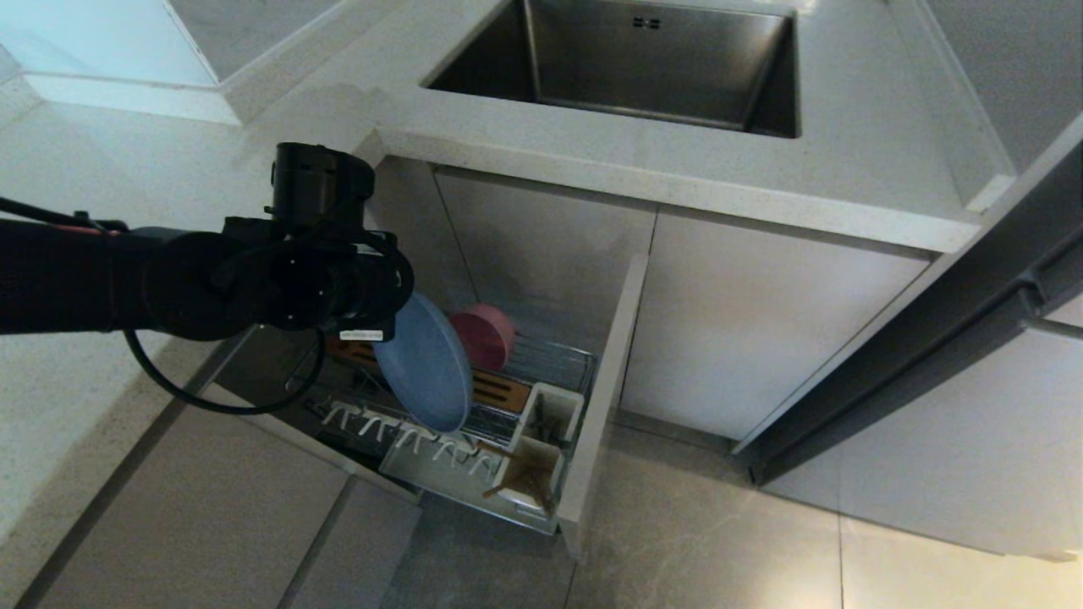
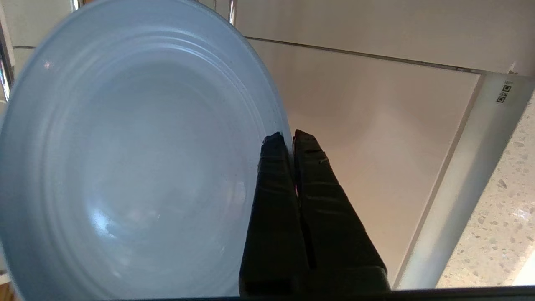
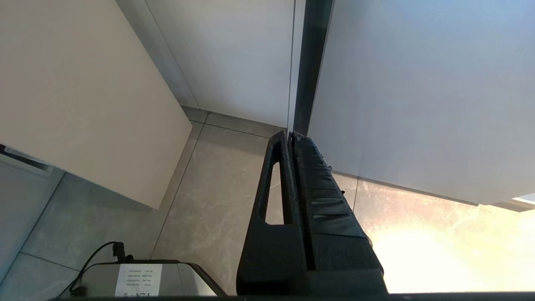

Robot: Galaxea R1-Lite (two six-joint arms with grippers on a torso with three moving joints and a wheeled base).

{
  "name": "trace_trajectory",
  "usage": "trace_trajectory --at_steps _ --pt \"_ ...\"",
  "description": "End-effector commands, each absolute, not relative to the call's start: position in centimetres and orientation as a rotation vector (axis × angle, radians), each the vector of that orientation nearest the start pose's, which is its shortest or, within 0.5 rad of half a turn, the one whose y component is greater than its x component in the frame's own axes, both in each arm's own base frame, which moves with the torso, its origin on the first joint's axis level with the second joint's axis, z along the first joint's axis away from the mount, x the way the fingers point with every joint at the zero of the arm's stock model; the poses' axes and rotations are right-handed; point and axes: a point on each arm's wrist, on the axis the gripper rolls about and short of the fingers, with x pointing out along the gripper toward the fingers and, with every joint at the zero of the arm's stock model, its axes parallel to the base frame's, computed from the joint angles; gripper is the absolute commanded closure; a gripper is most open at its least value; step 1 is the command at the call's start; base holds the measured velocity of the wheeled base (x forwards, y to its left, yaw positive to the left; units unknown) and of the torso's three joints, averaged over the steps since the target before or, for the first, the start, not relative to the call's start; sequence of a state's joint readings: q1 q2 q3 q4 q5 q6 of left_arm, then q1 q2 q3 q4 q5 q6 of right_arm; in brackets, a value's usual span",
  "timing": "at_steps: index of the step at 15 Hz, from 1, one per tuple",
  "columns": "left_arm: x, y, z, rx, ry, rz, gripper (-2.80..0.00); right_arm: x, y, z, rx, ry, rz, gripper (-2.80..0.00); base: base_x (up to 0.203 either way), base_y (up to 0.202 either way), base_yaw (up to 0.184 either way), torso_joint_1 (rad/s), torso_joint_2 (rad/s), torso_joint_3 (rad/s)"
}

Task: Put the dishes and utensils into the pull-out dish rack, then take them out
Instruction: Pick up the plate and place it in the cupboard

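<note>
Plate [image 1: 426, 364] was the thing in hand: from the head view the pale-blue dish stood on edge in the pull-out dish rack [image 1: 554, 359], leaning over the wooden slotted strip [image 1: 499, 389], with the pink bowl [image 1: 484, 336] just behind it, deeper in the rack. The left gripper [image 1: 372, 326] hung at the plate's upper rim, on the side away from the rack's beige front panel [image 1: 605, 397], its arm reaching in from the left. A broad brown utensil [image 1: 501, 469] leaned in the white utensil cup [image 1: 533, 478] next to that panel, and something dark, too small to make out, stood in the cup beside it. With everything seemingly racked, I judged this to be either the last of seating the plate or the start of unloading; I could not tell which. If unloading, the next move would call for a straight lift clear of the strip and the white prongs [image 1: 406, 433] before swinging out. From the left wrist view the two fingers [image 2: 273, 200] were clamped on the plate's rim [image 2: 273, 115], one against its face and the other behind the edge, the dish filling that side of the picture. From the right wrist view the right gripper [image 3: 290, 136] was closed on nothing, pointing at the floor tiles [image 3: 209, 200] and cabinet doors [image 3: 83, 83], away from the rack.
</note>
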State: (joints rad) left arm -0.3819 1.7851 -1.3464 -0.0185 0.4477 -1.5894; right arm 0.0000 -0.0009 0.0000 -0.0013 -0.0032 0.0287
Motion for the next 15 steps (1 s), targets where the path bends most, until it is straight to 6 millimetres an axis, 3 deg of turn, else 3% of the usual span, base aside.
trace_trajectory --at_steps 1,15 --pt "32.4 -12.0 24.8 -1.412 0.235 0.346 0.00 -2.3 0.0 7.6 0.029 -0.003 -0.003 0.00 0.000 0.000 0.000 0.000 0.00 0.000" --pt "32.6 -12.0 23.3 -1.440 0.203 0.311 0.00 -2.3 0.0 7.6 0.029 -0.003 -0.003 0.00 0.000 0.000 0.000 0.000 0.00 0.000"
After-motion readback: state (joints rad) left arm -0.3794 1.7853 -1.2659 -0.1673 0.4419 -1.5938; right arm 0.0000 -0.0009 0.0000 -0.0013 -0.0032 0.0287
